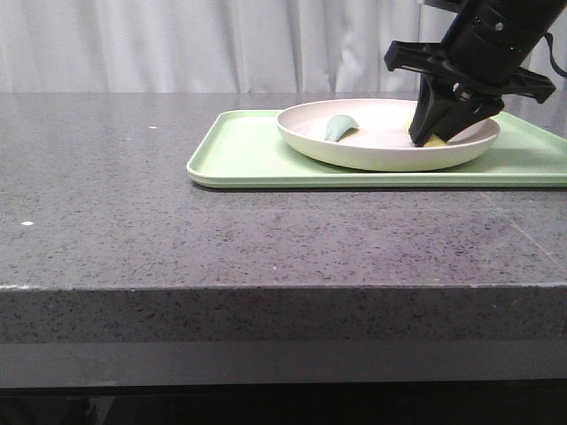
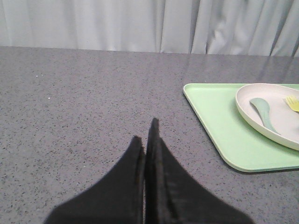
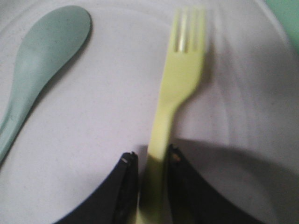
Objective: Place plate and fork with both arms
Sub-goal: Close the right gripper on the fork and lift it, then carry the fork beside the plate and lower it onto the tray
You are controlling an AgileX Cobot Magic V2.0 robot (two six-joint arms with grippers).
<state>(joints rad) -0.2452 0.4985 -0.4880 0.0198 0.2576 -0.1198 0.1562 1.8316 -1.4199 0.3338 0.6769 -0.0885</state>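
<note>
The plate (image 1: 381,158) lies on a light-green tray (image 1: 239,155) at the right of the table. The pale-yellow fork (image 3: 180,79) lies in the plate, tines pointing away from my right gripper (image 3: 152,156). That gripper's fingers close on both sides of the fork's handle, low in the plate's right half (image 1: 434,137). My left gripper (image 2: 145,133) is shut and empty over bare table, left of the tray (image 2: 219,126). It does not show in the front view. The plate (image 2: 243,109) and the fork's tines (image 2: 293,103) show at the edge of the left wrist view.
A grey-green spoon (image 1: 337,128) lies in the plate's left half, beside the fork (image 3: 37,65). The dark speckled table (image 1: 106,177) stretches left of the tray. A white curtain (image 1: 177,44) hangs behind the table.
</note>
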